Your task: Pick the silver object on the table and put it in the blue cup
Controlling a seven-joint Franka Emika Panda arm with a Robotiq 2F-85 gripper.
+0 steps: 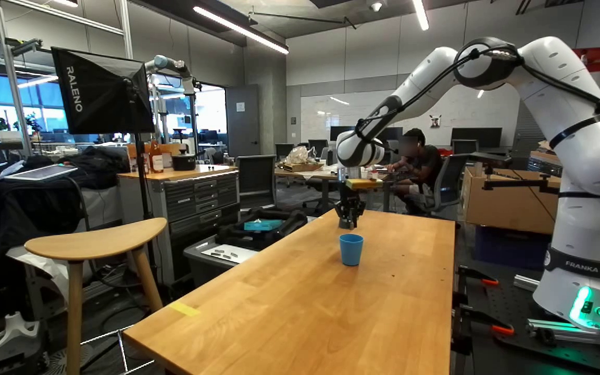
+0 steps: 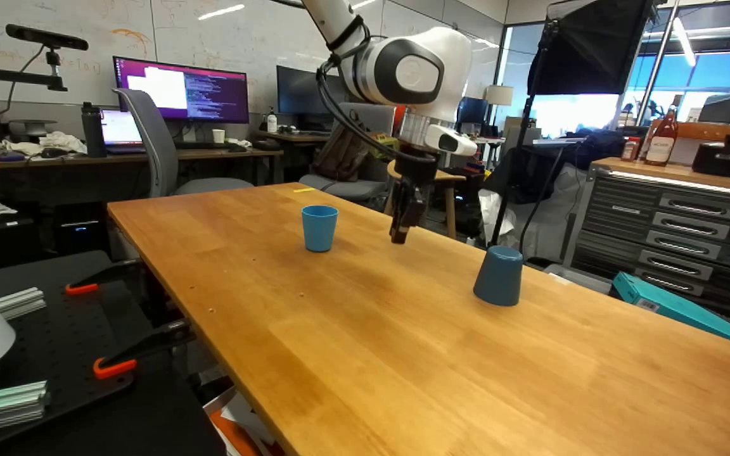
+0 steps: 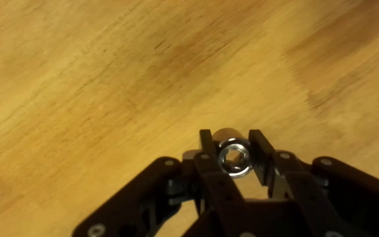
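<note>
hand (image 3: 231, 142) part-closed; gripping silver object (image 3: 244, 164)

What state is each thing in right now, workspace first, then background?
Silver object: gripped, above the tabletop
Gripper: closed on it
Blue cup: upright, bottom inside hidden
Darker cup: upside down
Base light: lit green
Drawers: shut
Black pot: lid on
Purple-screened monitor: on
Neighbouring monitor: dark
Laptop: open, screen lit

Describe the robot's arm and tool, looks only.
The arm is white and rounded, with dark grey joint covers and black cables strapped along it; a black band at the base reads FRANKA EMIKA. The tool is black and jointed, with two fingers and pale screw heads.
</note>
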